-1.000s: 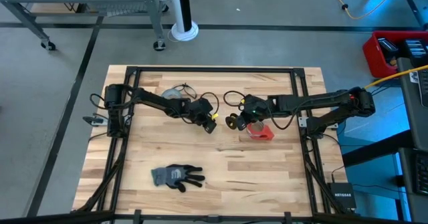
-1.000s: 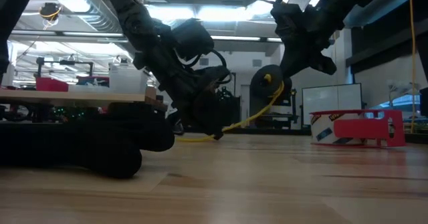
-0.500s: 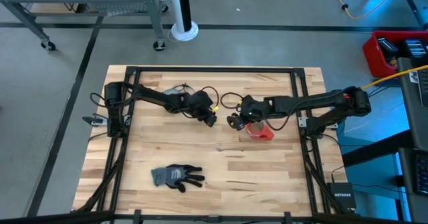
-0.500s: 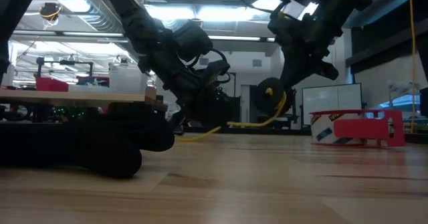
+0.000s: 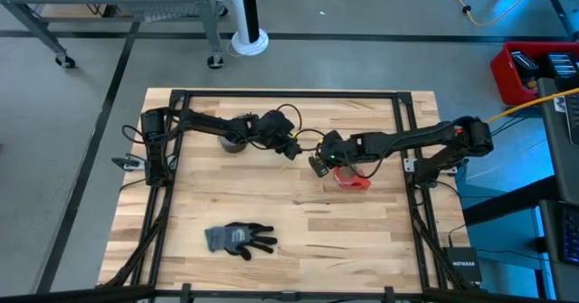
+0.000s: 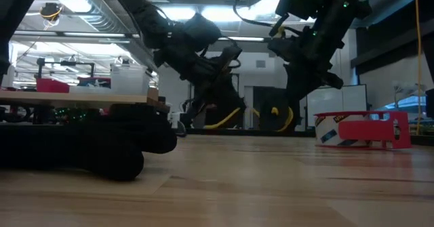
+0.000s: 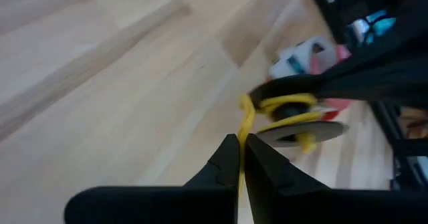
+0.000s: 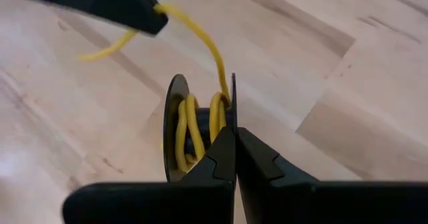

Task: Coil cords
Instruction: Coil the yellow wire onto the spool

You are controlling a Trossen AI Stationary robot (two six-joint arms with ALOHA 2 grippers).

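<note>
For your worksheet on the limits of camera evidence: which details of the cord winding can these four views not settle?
- Yellow cord: its free end; left wrist view, cut off behind the left gripper.
- Spool: how its flange is gripped; right wrist view, hidden by the right gripper.

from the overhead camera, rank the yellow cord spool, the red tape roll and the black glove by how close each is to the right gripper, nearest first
1. Yellow cord spool: clamped in the right gripper, table middle.
2. Red tape roll: just beside it, toward the right arm's base.
3. Black glove: farthest, near the table's front edge on the left arm's side.
</note>
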